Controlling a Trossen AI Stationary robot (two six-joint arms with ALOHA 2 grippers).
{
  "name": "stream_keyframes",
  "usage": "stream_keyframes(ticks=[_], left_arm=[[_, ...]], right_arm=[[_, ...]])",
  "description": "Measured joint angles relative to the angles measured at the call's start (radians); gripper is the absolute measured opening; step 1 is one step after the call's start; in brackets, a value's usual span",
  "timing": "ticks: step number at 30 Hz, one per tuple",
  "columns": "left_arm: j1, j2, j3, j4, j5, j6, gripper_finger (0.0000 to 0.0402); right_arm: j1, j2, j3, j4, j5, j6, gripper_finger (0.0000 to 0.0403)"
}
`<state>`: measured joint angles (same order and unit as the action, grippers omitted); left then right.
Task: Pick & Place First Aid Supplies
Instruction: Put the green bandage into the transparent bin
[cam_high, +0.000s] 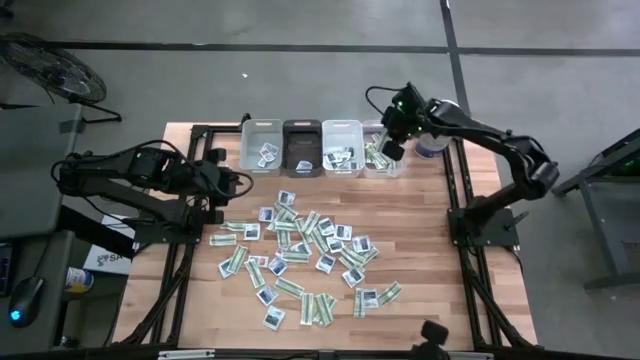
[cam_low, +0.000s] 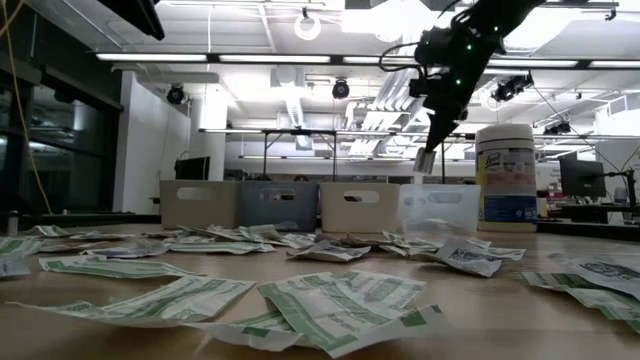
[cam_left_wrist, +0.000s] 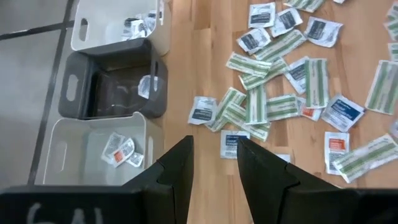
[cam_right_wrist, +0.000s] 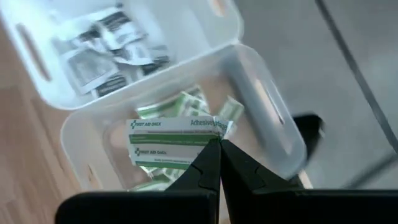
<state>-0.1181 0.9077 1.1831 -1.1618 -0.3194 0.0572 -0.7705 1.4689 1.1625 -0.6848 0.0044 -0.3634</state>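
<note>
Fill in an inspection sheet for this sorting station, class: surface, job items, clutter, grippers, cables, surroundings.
Surface: wooden table.
Job's things: packets scattered mid-table; four bins along the far edge, each holding some.
Clutter: white canister beside the clear bin.
Grippers: right gripper shut on a green-and-white strip above the clear bin; left gripper part-open, empty, over the table's left side.
Cables: black ones by the arm bases, at the table's left and right sides.
Surroundings: concrete floor, fan.

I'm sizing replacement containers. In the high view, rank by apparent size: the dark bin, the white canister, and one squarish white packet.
1. Dark rectangular plastic bin, largest.
2. Round white canister, smaller, though partly hidden by the right arm, so unsure.
3. Squarish white paper packet, smallest.
</note>
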Motion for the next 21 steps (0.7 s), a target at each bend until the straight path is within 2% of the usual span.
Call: stream_keyframes(ticks=[4,10,15,21], left_arm=[[0.000,0.000,0.000,0.000,0.028,0.001,0.0119],[0.000,0.000,0.000,0.000,0.052,0.001,0.0119],[0.000,0.000,0.000,0.000,0.053,-0.001,0.0119],[0.000,0.000,0.000,0.000,0.051,-0.001,0.0119]], right_arm=[[-0.028,0.054,0.000,0.017,-0.084,-0.154,0.0000],[-0.029,0.143,0.000,0.042,-0.044,-0.322,0.0000],[-0.029,0.179,0.000,0.053,-0.025,-0.355,0.0000],[-0.021,0.180,0.000,0.069,0.058,-0.355,0.0000]])
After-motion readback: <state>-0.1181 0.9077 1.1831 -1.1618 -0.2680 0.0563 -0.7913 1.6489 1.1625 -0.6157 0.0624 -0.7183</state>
